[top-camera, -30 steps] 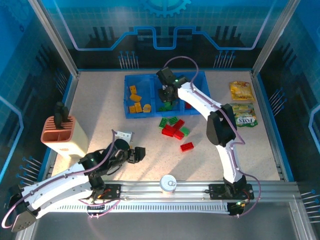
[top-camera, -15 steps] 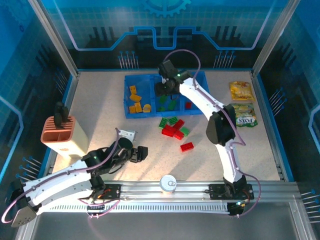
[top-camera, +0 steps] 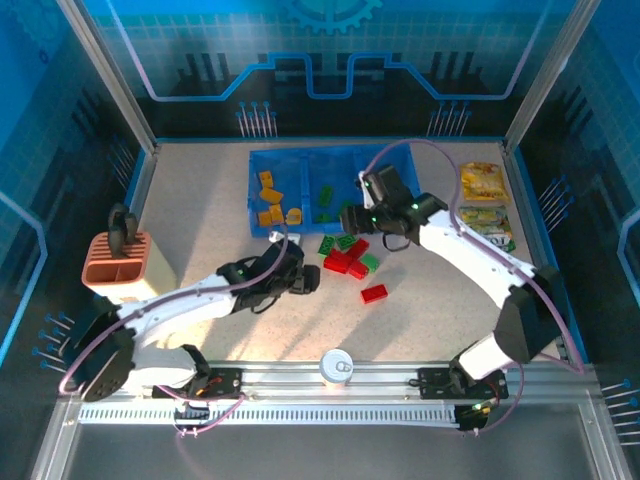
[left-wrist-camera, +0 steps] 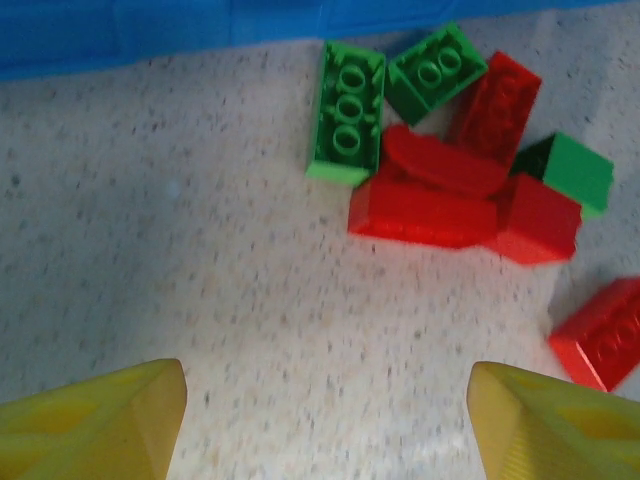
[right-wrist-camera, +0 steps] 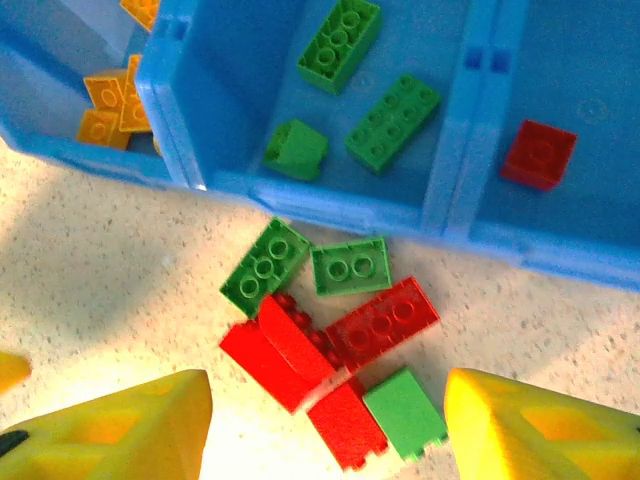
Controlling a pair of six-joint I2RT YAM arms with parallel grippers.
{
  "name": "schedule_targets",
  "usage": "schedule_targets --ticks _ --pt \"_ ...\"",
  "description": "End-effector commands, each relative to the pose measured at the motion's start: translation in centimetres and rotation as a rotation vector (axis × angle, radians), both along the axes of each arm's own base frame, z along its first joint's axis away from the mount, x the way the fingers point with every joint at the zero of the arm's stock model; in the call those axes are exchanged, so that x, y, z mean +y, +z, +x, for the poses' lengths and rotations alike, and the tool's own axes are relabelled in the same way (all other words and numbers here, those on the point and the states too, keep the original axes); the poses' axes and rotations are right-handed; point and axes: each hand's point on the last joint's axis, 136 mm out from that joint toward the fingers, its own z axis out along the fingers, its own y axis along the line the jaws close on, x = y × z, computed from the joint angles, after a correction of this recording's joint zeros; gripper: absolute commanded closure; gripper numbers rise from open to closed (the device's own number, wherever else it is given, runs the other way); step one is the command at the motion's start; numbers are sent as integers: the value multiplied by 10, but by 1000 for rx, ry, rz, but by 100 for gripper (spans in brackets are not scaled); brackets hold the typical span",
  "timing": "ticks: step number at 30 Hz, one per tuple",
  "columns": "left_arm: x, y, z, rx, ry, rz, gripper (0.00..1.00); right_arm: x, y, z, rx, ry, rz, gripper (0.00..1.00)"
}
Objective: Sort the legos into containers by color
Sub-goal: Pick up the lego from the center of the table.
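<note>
**Colours on the bench**

The tray (right-wrist-camera: 300, 195) is translucent blue. Its left compartment holds yellow-orange bricks (right-wrist-camera: 110, 100), the middle one green bricks (right-wrist-camera: 392, 122), and the right one a red brick (right-wrist-camera: 538, 154). The loose red bricks (right-wrist-camera: 380, 322) and loose green bricks (right-wrist-camera: 265, 268) are mixed together on the table (left-wrist-camera: 150, 250), which is pale beige with fine dark speckles. The fingers (left-wrist-camera: 90, 420) of the left gripper (left-wrist-camera: 325, 420) and the right gripper (right-wrist-camera: 325, 420) are yellow. The arms (top-camera: 470, 255) are white with black joints. The holder (top-camera: 115, 265) is salmon-pink above and cream below. One packet (top-camera: 482, 180) is yellow. The back wall (top-camera: 330, 60) is blue with a grid pattern.
</note>
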Motion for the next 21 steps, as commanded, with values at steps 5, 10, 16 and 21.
schedule_targets --ticks 5,10,16,21 --pt "-18 -17 46 43 -27 42 27 -34 19 -44 -89 -20 70 36" --pt "-25 -24 68 64 -26 48 28 -54 15 -70 -99 -50 88 36" --pt "-38 -31 85 83 -39 61 29 -73 -11 -87 -66 -93 84 37" --pt "-42 -44 92 109 -43 91 29 -75 -15 -93 -61 -100 104 38"
